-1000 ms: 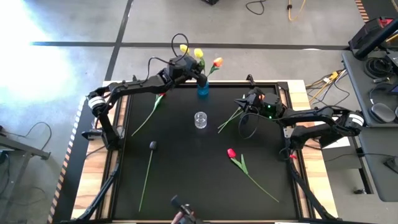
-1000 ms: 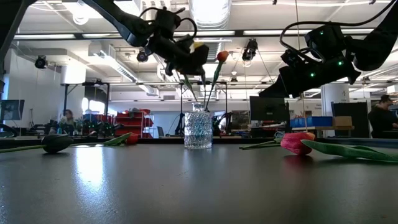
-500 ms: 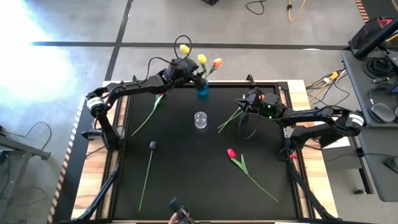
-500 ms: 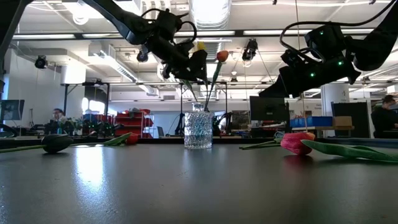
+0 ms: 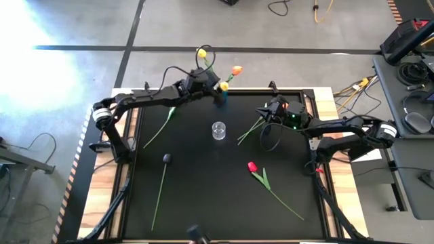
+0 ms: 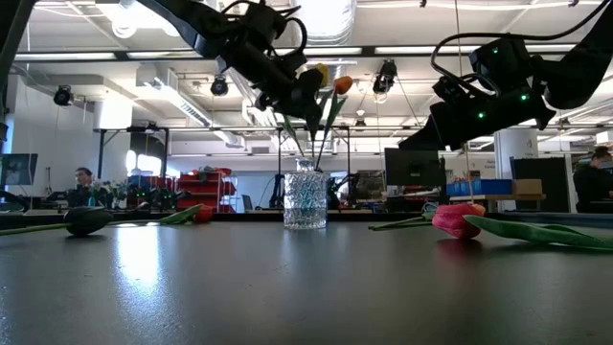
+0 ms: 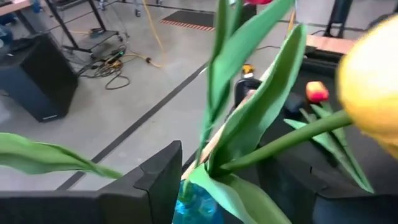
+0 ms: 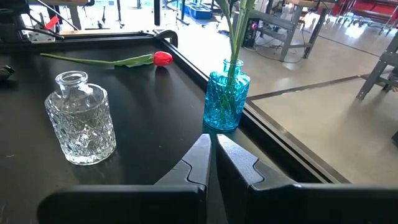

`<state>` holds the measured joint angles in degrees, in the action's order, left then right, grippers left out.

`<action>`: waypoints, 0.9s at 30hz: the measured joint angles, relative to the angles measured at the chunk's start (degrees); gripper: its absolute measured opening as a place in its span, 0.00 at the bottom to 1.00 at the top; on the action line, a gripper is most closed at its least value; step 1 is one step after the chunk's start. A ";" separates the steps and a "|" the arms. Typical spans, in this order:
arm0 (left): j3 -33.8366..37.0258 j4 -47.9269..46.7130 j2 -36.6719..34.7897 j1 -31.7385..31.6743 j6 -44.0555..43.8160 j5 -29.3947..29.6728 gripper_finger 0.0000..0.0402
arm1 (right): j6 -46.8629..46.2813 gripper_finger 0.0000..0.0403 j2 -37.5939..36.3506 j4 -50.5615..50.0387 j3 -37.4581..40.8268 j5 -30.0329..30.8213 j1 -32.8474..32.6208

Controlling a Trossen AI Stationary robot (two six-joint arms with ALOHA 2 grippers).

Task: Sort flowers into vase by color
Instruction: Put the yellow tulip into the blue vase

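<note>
A blue vase (image 8: pixel 227 99) at the table's far edge holds two yellow tulips (image 5: pixel 224 86) and an orange one (image 5: pixel 237 70) by their stems. My left gripper (image 5: pixel 205 81) hovers open just above it, its fingers on either side of the stems and leaves (image 7: pixel 249 124). A clear vase (image 5: pixel 218 130) stands at mid-table. On the table lie a red tulip (image 5: pixel 252 166), a dark tulip (image 5: pixel 166 158), another red one (image 8: pixel 163 58) and a green stem (image 5: pixel 249 129). My right gripper (image 8: pixel 211 155) is shut at the right, holding nothing.
The table has a raised black rim (image 8: pixel 186 59), with wooden side strips (image 5: pixel 325 95). Beyond the far edge is the open floor with cables. Bare black tabletop lies near the front edge and between the lying flowers.
My left gripper has opened and let go of a yellow tulip, drawing back a little toward the table's left. That tulip stays with its stem in the blue vase, and its head has swung down toward the table's near side.
</note>
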<state>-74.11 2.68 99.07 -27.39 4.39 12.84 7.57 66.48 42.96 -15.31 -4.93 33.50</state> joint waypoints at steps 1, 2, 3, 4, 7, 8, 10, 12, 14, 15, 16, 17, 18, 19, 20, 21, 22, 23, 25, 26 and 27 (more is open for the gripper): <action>0.00 0.04 0.00 -0.01 0.22 0.31 0.46 | 0.01 0.04 0.00 0.00 0.00 0.00 0.02; 0.00 0.11 0.00 -0.04 0.28 0.77 0.45 | 0.00 0.04 0.00 0.00 0.00 0.00 0.02; 0.00 0.18 0.00 -0.14 0.23 1.05 0.45 | -0.02 0.04 0.00 0.00 0.00 0.01 0.01; 0.00 0.22 0.00 -0.23 0.00 1.24 0.44 | -0.02 0.04 0.00 0.01 0.00 0.01 0.02; 0.00 0.22 0.00 -0.23 -0.24 1.61 0.42 | -0.02 0.04 0.00 0.02 0.00 0.00 0.00; 0.00 0.22 0.00 -0.19 -0.23 1.61 0.41 | 0.00 0.04 0.00 0.02 0.00 0.00 0.01; 0.00 0.15 0.00 -0.09 -0.25 1.61 0.40 | 0.05 0.04 0.00 0.02 0.00 0.02 0.00; 0.00 -0.69 -0.15 0.09 -0.10 1.61 0.41 | 0.09 0.04 0.00 0.02 0.00 0.00 0.02; 0.00 -2.12 -0.64 0.28 0.50 1.60 0.42 | 0.11 0.04 0.00 0.02 0.00 0.02 0.02; 0.00 -2.91 -0.87 0.39 0.55 1.61 0.44 | 0.11 0.04 0.00 0.02 0.00 0.01 0.02; 0.00 -3.74 -1.13 0.40 0.58 1.61 0.45 | 0.13 0.04 0.00 0.02 0.00 0.02 0.02; 0.00 -4.84 -1.35 0.47 0.61 1.61 0.47 | 0.13 0.04 0.00 0.02 0.00 0.02 0.02; 0.00 -5.95 -1.53 0.49 0.61 1.61 0.48 | 0.13 0.04 0.00 0.02 0.00 0.02 0.02; 0.00 -7.03 -1.66 0.49 0.61 1.61 0.50 | 0.13 0.04 0.00 0.02 0.00 0.02 0.02; 0.00 -7.99 -1.73 0.51 0.62 1.60 0.52 | 0.13 0.04 0.00 0.02 0.00 0.02 0.02; 0.00 -8.92 -1.84 0.51 0.63 1.61 0.53 | 0.13 0.04 0.00 0.02 0.00 0.02 0.00; 0.00 -9.87 -1.92 0.55 0.63 1.61 0.55 | 0.13 0.04 0.00 0.01 0.00 0.02 0.01; 0.00 -10.61 -1.98 0.58 0.63 1.61 0.57 | 0.13 0.04 0.00 0.02 0.00 0.02 0.02; 0.00 -11.67 -2.03 0.60 0.66 1.61 0.59 | 0.13 0.04 0.00 0.01 0.00 0.02 0.01; 0.00 -12.00 -2.07 0.62 0.67 1.61 0.60 | 0.13 0.04 0.00 0.02 0.00 0.02 0.00; 0.00 -12.30 -2.15 0.64 0.84 1.61 0.61 | 0.13 0.04 0.00 0.02 0.00 0.02 0.02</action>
<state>-74.11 -9.63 96.91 -26.74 5.23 14.46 7.70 66.48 42.98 -15.31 -4.91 33.51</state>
